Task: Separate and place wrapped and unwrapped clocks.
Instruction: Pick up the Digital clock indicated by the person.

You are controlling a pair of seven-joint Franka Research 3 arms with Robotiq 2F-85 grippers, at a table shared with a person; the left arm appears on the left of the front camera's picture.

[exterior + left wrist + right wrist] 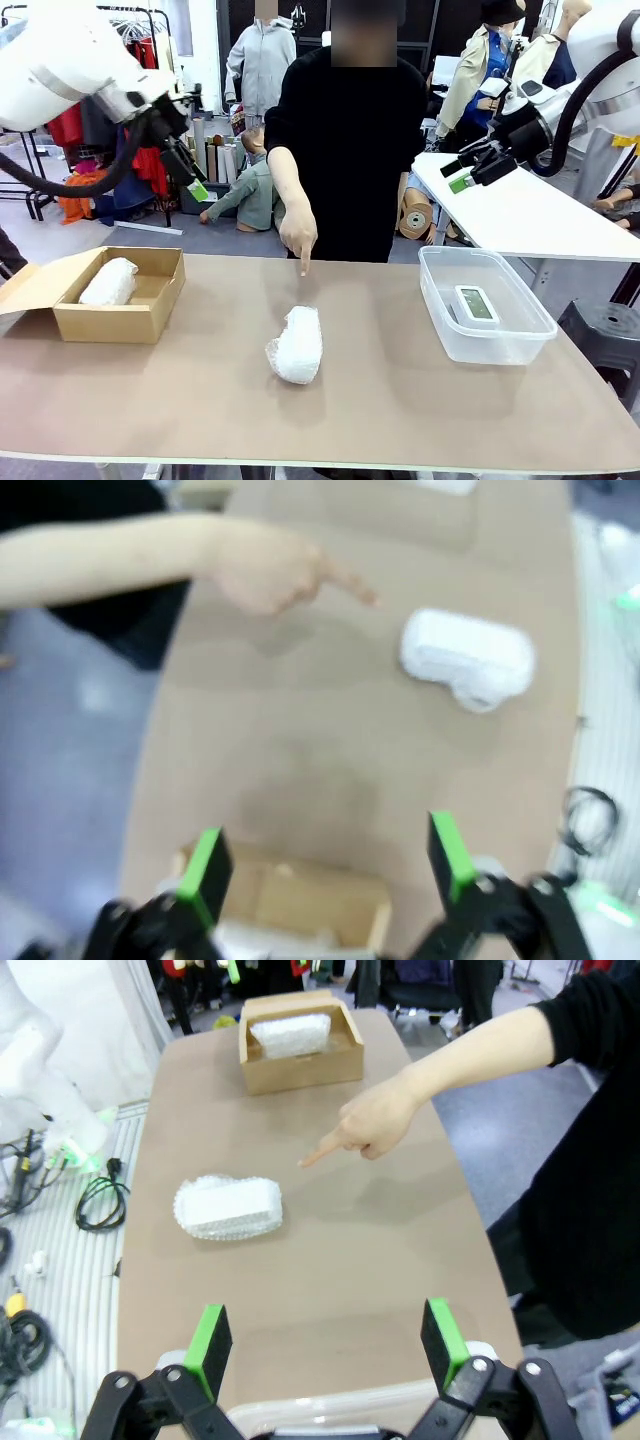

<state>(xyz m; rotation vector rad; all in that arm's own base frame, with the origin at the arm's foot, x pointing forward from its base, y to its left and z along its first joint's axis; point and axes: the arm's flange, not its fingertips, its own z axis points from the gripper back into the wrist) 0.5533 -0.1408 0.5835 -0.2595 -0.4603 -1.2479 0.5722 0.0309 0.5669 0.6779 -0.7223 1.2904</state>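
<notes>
A crinkly white wrapped oblong bundle [296,345] lies on the brown tabletop [400,420], a person's pointing hand [298,232] just beyond it. Left of it a second white wrapped bundle [109,283] sits in an open cardboard box [150,318]. Right of it the front view shows a small white clock with a grey-green screen [476,303] in a clear plastic tub [500,350], whose rim edges the right wrist view. The robot's left hand [328,862] and right hand [325,1342] hang above, jaws wide, empty.
</notes>
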